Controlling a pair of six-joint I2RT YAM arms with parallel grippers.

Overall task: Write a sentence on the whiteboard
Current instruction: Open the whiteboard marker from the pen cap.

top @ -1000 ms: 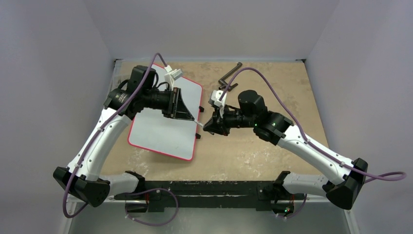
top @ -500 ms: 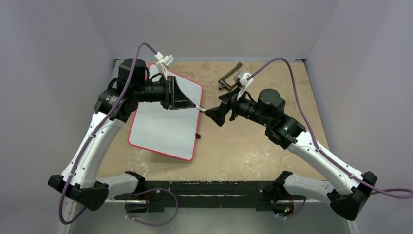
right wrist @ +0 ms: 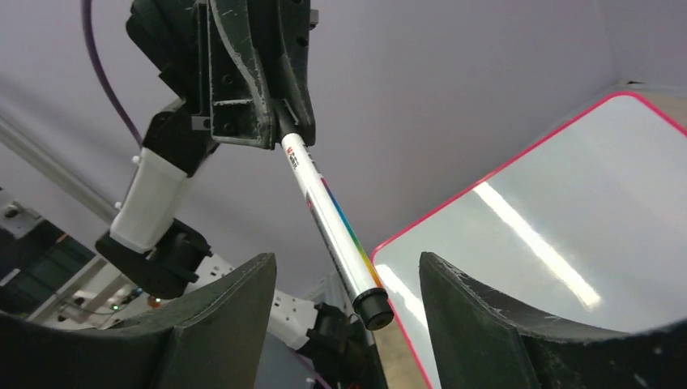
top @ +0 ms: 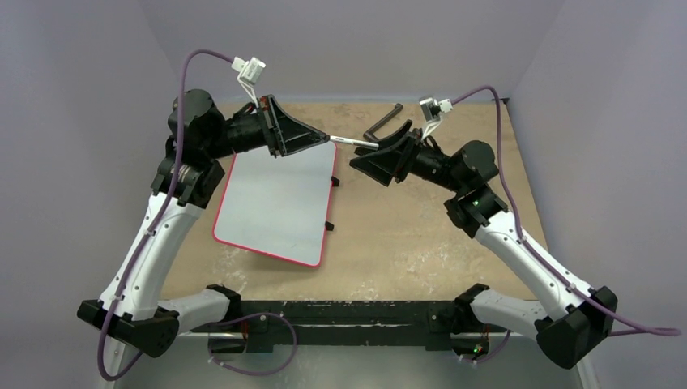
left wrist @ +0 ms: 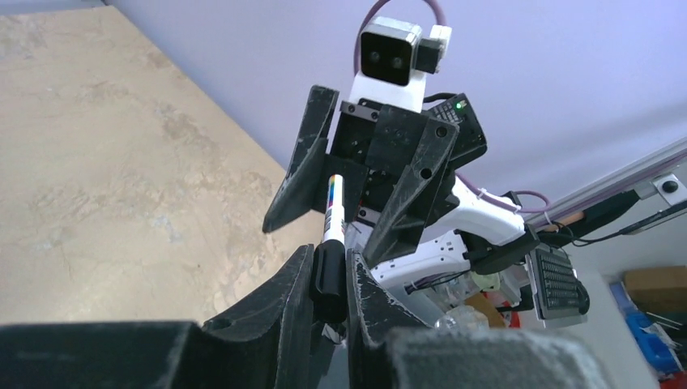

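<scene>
Nearest to the arm bases, on the left half of the table (top: pixel 421 235), the whiteboard (top: pixel 275 203) lies flat and turned a little. It has a thin red rim, and two small black clips (top: pixel 328 225) sit on its right edge. Its surface is plain white; in the right wrist view only bright streaks of light lie on it.

Above the far right corner of the board, both arms are raised and their tools point at each other. The left tool (left wrist: pixel 330 259) is closed on a marker (left wrist: pixel 334 207): its two fingers press on the black end of the pen from both sides. The white body, with a coloured stripe, sticks out toward the right arm. The right tool (right wrist: pixel 347 259) is wide open. The other black end of the marker is between its two fingers (right wrist: pixel 219 316), and it touches neither of them. I cannot tell which end is the cap.

Behind the tools, near the back wall, a dark bent bar (top: pixel 385 123) lies on the table, well apart from the board
</scene>
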